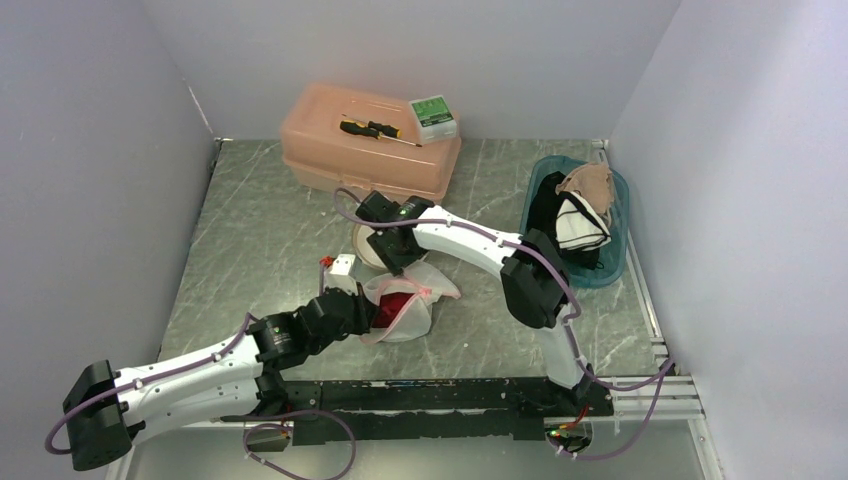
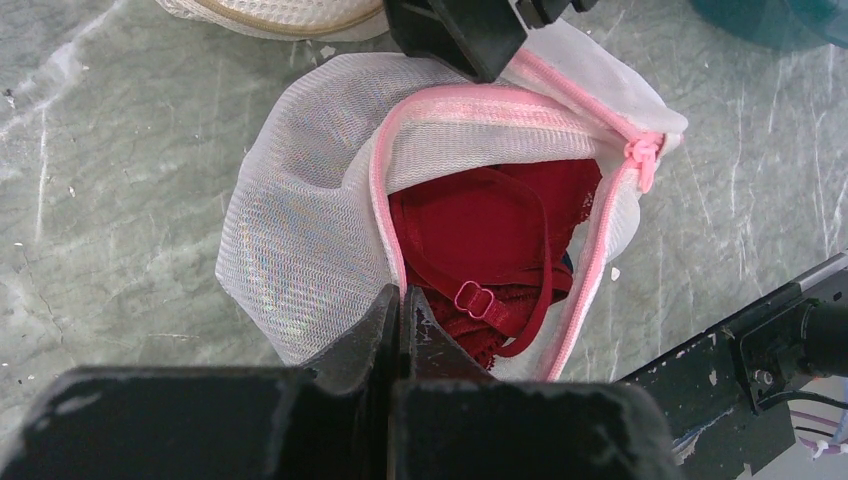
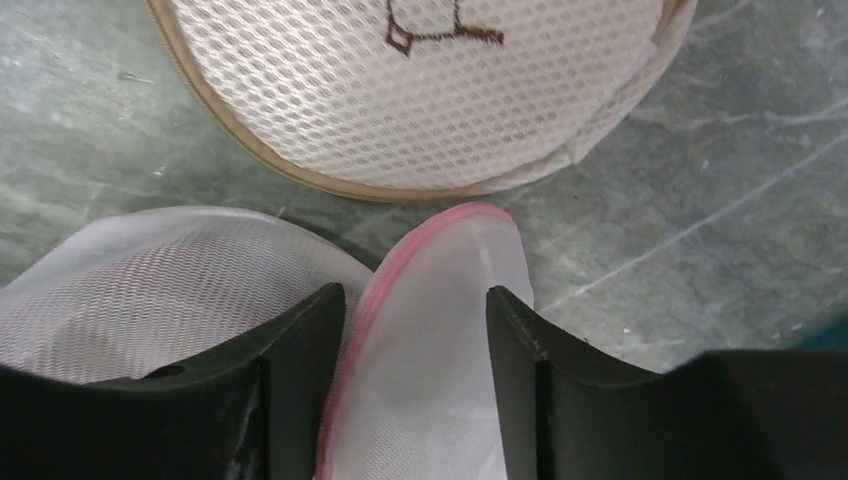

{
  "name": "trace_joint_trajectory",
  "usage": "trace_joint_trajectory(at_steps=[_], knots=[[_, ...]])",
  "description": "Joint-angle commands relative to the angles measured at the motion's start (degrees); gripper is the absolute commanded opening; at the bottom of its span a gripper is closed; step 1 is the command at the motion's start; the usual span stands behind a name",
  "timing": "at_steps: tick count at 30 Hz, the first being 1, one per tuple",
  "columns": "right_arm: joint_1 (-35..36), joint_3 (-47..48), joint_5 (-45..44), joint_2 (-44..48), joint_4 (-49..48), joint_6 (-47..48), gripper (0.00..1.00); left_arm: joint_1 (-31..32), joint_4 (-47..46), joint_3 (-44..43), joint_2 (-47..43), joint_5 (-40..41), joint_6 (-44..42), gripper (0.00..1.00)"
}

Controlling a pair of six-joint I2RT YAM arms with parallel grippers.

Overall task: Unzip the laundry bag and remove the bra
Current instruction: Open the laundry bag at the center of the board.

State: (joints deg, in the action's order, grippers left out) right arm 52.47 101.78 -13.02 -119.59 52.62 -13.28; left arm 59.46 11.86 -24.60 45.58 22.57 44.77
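Left tool [image 2: 402, 303] pinches the laundry bag's [image 2: 290, 210] near rim, likely anchoring it. Right tool [image 3: 415, 310] stands spread astride the bag's far flap, probably to widen the mouth. The bra [image 2: 470, 215] lies inside the bag.

Laundry bag [image 2: 300, 220]: mouth unzipped, open way in above bra [image 2: 480, 240]. Near rim: left gripper [image 2: 402, 297], clamped on edge. Far rim: right gripper [image 3: 415, 300], jaws astride flap. Just behind: cream mesh pouch [image 3: 420, 90]. Left: bare table [image 1: 260, 250].

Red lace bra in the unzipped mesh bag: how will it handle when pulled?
Likely floppy, light: the red lace bra lies crumpled. Its thin strap may snag the pink zipper of the white mesh laundry bag.
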Motion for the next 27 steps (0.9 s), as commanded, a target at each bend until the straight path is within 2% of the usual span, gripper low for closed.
trace_joint_trajectory(at_steps=[1,4,7,11,16,19,21,24,25,27], knots=[[0.3,-0.2,-3.8,0.9,4.1,0.9,0.53,0.3,-1.5,0.3,-0.8,0.6,0.0,0.03],[0.5,-0.6,-4.0,1.3,4.8,0.9,0.29,0.4,-1.8,0.4,-0.8,0.5,-0.1,0.03],[0.6,-0.4,-4.6,2.7,4.7,0.5,0.0,0.4,-1.9,0.2,-0.8,0.5,0.0,0.03],[1.0,-1.8,-7.5,8.7,0.5,-1.4,0.0,0.4,-1.7,-0.7,-1.0,0.7,0.3,0.03],[1.1,-15.3,-4.2,27.5,-19.4,-0.9,0.0,0.3,-1.5,-2.9,-0.9,2.2,0.3,0.03],[1.2,-28.4,-1.3,40.6,-34.6,-0.2,0.0,0.3,-1.1,-4.8,-0.1,3.7,0.6,0.03],[1.3,-40.4,2.2,51.2,-47.4,0.5,0.0,0.3,-0.9,-5.6,0.2,4.6,1.2,0.03],[1.3,-59.5,2.9,66.7,-66.6,-0.8,0.0,0.3,-1.9,-4.9,0.2,5.7,2.8,0.03],[1.3,-64.2,2.7,70.6,-70.8,-1.5,0.0,0.3,-2.4,-4.1,0.2,5.8,3.2,0.03],[1.3,-71.1,3.8,76.9,-72.2,-2.9,0.0,0.3,-2.9,-3.3,0.6,6.4,4.1,0.03]])
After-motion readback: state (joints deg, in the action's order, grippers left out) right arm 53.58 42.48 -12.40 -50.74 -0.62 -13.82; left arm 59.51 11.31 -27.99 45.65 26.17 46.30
